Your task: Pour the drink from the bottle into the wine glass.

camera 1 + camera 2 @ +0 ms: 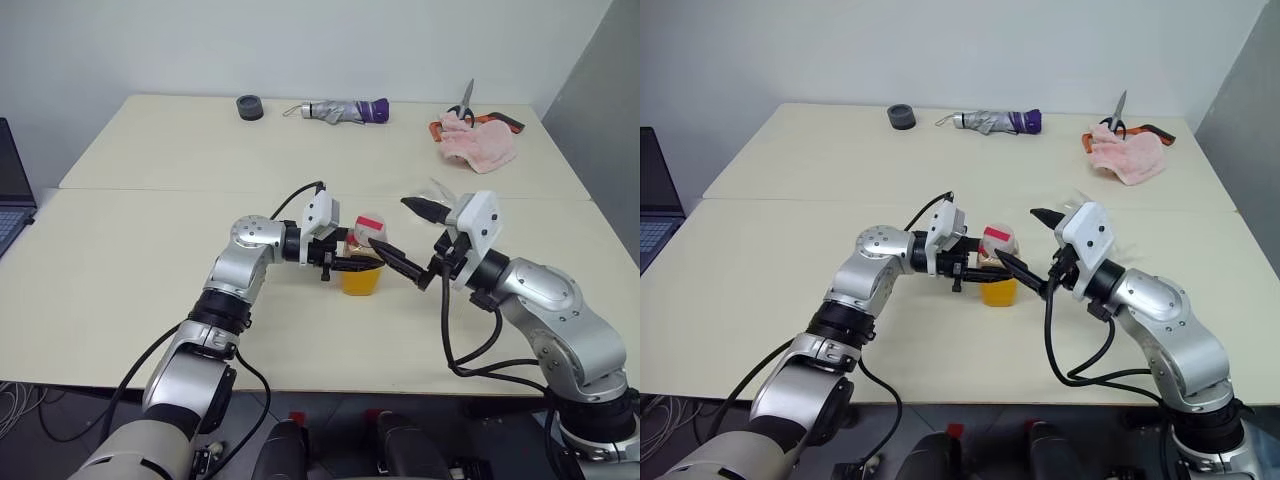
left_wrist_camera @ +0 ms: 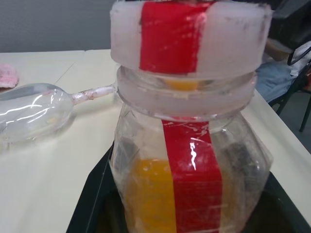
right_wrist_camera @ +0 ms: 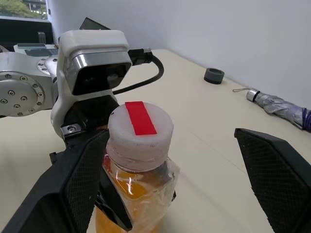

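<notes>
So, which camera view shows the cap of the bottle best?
The right wrist view: the cap is seen from above, whole, with its red strip. The left wrist view shows its side close up. In both eye views it is small, beside the left gripper.

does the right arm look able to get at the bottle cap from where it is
Probably yes: the right gripper has its jaws open on either side of the cap, nothing between. The left gripper grips the bottle lower down, leaving the cap free.

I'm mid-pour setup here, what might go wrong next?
The cap is still on the bottle, so nothing pours until the open right hand twists it off, and that may slip. The wine glass lies on its side behind; it must be stood up first.
</notes>
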Robot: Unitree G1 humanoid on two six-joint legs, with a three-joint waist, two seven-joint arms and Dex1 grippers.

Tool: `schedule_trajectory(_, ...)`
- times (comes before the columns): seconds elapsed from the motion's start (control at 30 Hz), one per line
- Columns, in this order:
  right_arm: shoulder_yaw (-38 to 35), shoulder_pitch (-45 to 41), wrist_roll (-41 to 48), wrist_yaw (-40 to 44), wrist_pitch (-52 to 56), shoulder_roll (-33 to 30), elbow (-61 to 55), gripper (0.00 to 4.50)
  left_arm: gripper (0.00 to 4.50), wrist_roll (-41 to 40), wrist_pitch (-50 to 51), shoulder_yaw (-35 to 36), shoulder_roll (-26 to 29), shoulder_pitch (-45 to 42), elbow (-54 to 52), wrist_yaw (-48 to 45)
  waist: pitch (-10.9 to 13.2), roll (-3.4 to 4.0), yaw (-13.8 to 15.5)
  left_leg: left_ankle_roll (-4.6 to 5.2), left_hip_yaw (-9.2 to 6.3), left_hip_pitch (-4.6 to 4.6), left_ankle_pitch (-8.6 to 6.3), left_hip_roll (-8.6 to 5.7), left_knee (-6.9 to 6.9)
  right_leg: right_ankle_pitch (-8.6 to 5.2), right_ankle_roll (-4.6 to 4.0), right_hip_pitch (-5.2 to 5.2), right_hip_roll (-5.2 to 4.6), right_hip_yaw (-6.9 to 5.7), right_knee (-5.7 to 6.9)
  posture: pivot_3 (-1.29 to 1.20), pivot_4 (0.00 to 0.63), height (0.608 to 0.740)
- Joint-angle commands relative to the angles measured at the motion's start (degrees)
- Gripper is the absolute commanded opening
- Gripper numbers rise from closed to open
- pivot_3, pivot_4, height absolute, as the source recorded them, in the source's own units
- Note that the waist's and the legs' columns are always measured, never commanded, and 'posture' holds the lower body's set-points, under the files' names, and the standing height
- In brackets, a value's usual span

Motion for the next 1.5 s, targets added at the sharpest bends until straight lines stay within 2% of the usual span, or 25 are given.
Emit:
schedule_trajectory(0.03,-2.79,0.32,-0.46,-0.27,-1.51,-0.74,-0.11,4.39,1.80,-1.04,-1.70,1.25,-0.05,-1.76,-1.72,-1.00,0.00,0.00,0.00,0.00,0.00,0.00,0.00,0.00,0.00,0.00,0.00,0.00,0.00,0.00,0.00,0.00,0.150,0.740)
schedule_trajectory(0.73,-2.20,0.32,1.04,0.51,-0.06,-0.61,-1.89,4.39,1.79,-0.73,-1.66,1.61,-0.32,-1.64,-1.86,-0.96,0.00,0.00,0.00,0.00,0.00,0.00,0.00,0.00,0.00,0.00,0.00,0.00,0.00,0.00,0.00,0.00,0.150,0.740)
schedule_trajectory(1.23,-5.45,0.51,11.65,4.27,7.33,-4.90,-5.41,4.39,1.79,-0.70,-1.86,1.65,-0.04,-1.18,-1.96,-1.10,0.00,0.00,0.01,0.00,0.00,0.00,0.00,0.00,0.00,0.00,0.00,0.00,0.00,0.00,0.00,0.00,0.150,0.740)
schedule_trajectory(1.5,-7.45,-0.83,15.13,2.24,8.34,-3.71,-4.08,4.50,1.79,-0.94,-1.81,1.86,0.01,-1.22,-2.00,-1.19,0.00,0.00,0.01,0.00,0.00,0.00,0.00,0.00,0.00,0.00,0.00,0.00,0.00,0.00,0.00,0.00,0.150,0.740)
